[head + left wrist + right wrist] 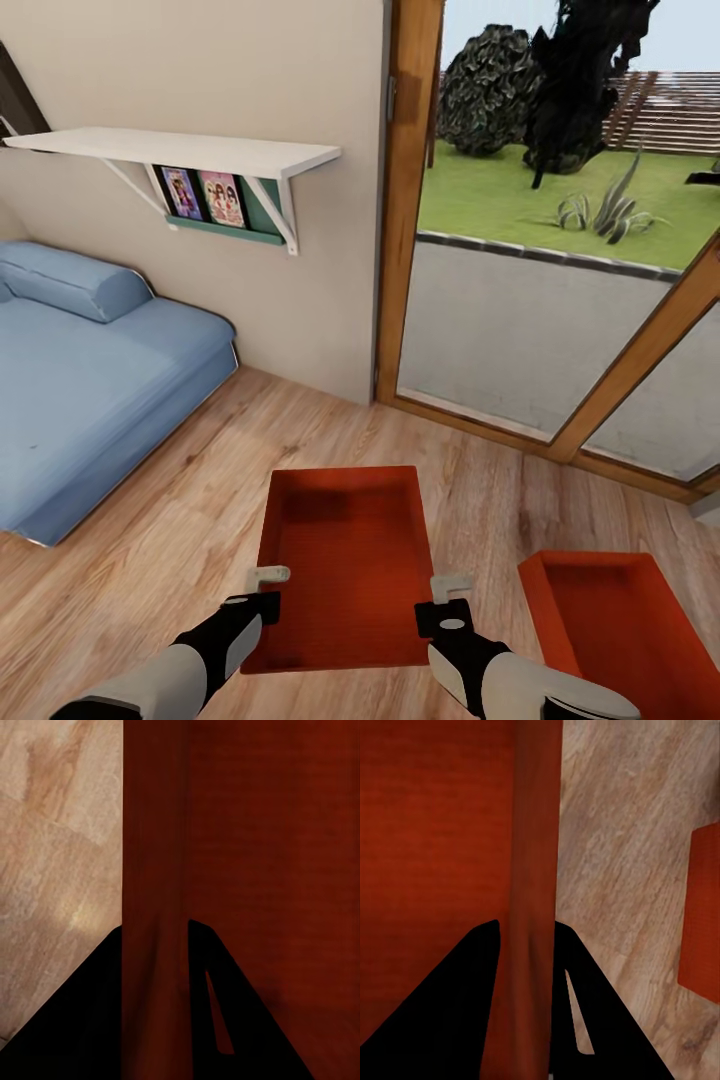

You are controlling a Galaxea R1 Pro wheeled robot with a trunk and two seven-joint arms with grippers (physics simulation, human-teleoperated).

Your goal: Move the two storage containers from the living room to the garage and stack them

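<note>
Two orange-red storage containers are in the living room, one on its light wood-plank flooring (190, 500). One container (345, 560) is straight ahead between my arms. The other container (610, 620) is to its right, and its corner (705, 915) shows in the right wrist view. My left gripper (268, 585) stands at the near container's left wall, its dark fingers (90, 1005) pinching that wall (154, 832). My right gripper (447, 590) clamps the right wall (536, 817) the same way. The near container is off the planks.
A blue sofa (90, 370) stands at the left under a white wall shelf (180, 150). Wood-framed glass doors (520, 330) fill the far right, with a lawn beyond. Bare planks lie between the sofa and the containers.
</note>
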